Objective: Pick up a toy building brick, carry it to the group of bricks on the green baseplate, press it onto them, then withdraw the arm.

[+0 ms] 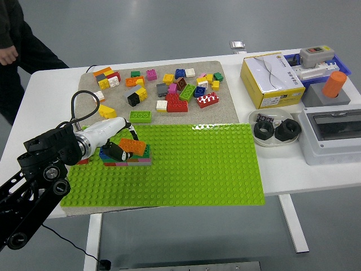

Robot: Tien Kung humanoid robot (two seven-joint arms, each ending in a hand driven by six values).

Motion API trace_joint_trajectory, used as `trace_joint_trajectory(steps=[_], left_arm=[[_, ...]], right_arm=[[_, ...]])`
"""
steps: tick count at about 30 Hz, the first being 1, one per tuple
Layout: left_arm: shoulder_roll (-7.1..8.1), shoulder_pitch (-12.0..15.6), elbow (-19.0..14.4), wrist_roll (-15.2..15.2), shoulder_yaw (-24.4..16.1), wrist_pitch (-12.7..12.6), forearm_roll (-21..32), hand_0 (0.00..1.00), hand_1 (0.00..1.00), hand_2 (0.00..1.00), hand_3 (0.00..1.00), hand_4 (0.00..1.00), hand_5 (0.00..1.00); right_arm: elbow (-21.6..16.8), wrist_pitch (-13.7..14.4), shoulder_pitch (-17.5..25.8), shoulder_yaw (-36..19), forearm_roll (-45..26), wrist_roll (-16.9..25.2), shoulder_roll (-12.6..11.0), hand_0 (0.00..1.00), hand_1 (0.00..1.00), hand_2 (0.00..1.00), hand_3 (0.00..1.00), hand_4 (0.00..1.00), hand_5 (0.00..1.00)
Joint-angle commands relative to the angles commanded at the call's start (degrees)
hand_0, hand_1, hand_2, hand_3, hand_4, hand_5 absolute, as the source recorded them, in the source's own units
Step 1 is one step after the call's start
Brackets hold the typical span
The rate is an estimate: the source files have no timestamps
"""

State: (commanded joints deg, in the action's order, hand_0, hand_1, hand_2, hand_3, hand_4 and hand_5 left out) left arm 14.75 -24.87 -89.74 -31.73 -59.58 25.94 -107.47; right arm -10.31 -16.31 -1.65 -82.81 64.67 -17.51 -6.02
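Your left hand (115,148) has its dark fingers curled on the small orange plastic brick (133,146), which sits on top of the low stack of green, pink and red bricks (135,157) at the left end of the bright green studded baseplate (186,164). The risk from here is a bad seat: the orange brick looks skewed against the layer under it — its long edge runs at a slant — so if you press now, the studs may not line up and it could sit crooked or pop off. Pull the arm back carelessly and the fingers could drag the brick, or the whole stack, along with them; a small red brick (83,161) lies just beside the wrist too.

The orange brick itself is short and blocky, glossy, studs up, partly hidden by your fingers. The stack under it is only a few layers high. Loose bricks in many colours lie scattered on the beige mat (223,96) behind the baseplate, all on the white counter (45,90).
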Motion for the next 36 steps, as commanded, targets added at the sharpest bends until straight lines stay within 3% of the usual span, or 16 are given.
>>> trace_joint_trajectory(steps=[21,36], left_arm=[[-2.88,-1.4,0.9,-5.2,0.1,-0.6,0.4,0.913,0.885,0.817,0.386,0.715,0.002],[-3.59,-1.4,2.0,-5.3,0.7,-3.7,-1.6,0.896,0.871,0.806,0.379,0.705,0.002]], right_arm=[[0.0,0.2,-0.2,-0.4,1.6,0.8,-0.3,0.714,0.678,0.715,0.911,0.749,0.998],[0.0,0.2,-0.1,-0.6,2.3,1.0,-0.3,0.714,0.676,0.714,0.91,0.749,0.998]])
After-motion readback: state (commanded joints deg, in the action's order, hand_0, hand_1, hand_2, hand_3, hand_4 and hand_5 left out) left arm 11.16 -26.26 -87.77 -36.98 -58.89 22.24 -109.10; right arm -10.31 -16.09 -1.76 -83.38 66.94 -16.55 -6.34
